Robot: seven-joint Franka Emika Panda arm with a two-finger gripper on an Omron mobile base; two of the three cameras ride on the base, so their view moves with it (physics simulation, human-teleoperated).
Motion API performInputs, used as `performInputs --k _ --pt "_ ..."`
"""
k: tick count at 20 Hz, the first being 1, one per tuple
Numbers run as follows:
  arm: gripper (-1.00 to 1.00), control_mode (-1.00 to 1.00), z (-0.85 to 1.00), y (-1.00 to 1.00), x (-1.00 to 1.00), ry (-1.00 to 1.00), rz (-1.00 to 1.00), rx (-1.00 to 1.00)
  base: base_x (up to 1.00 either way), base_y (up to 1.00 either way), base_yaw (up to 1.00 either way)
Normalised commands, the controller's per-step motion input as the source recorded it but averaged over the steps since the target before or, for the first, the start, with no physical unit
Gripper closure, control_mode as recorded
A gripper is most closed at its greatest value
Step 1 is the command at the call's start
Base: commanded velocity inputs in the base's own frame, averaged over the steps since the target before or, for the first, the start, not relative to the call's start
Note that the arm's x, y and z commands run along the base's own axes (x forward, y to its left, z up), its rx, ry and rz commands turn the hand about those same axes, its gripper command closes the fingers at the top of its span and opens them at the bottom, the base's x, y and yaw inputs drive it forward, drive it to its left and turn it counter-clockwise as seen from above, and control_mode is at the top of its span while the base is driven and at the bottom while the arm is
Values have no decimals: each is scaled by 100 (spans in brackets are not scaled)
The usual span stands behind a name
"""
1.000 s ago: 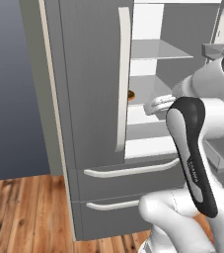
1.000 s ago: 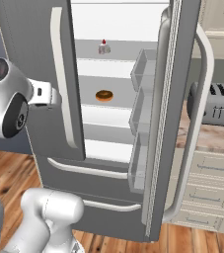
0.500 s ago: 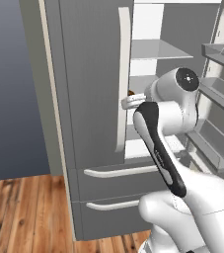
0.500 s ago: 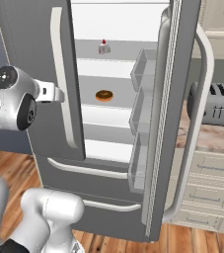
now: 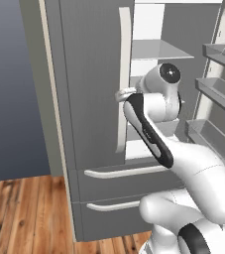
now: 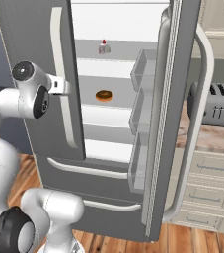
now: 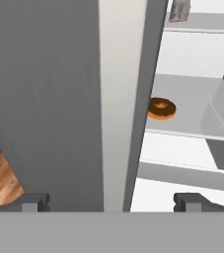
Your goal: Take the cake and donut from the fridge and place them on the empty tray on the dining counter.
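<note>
While the right door of the tall grey French-door fridge (image 6: 182,99) stands wide open, its left door is closed, and my two-finger gripper (image 7: 111,200) hangs just in front of the long curved white handle (image 7: 116,99) of that closed door. My jaws are spread as wide as they go, one tip on each side of the handle, and they hold nothing.

The brown-glazed ring donut (image 6: 104,95) lies on a white middle shelf inside the fridge, to the right of the handle. From my hand it shows just past the edge of the closed door (image 7: 161,108). The tiny white cake slice with a red berry (image 6: 103,47) sits one shelf higher than the donut, also to the right of the handle.

I judge that the task is at its early step: both sweets are in the fridge, and nothing is picked yet. Either I open the left door by this handle for more room, or I move to the right of the handle and reach into the open side. For the donut, I need to pass the door edge without hitting it, then come down over the ring and close on it.
</note>
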Motion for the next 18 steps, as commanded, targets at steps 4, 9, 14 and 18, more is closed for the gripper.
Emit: performInputs --k 4,9,14,18 --pt "-100 -100 -8 4 62 0 -7 -2 0 0 0" --pt "-100 -100 -8 4 52 0 -7 -1 0 0 0" --pt "-100 -100 -14 0 51 0 0 0 0 0 0" --pt "-100 -100 -17 0 51 0 0 0 0 0 0"
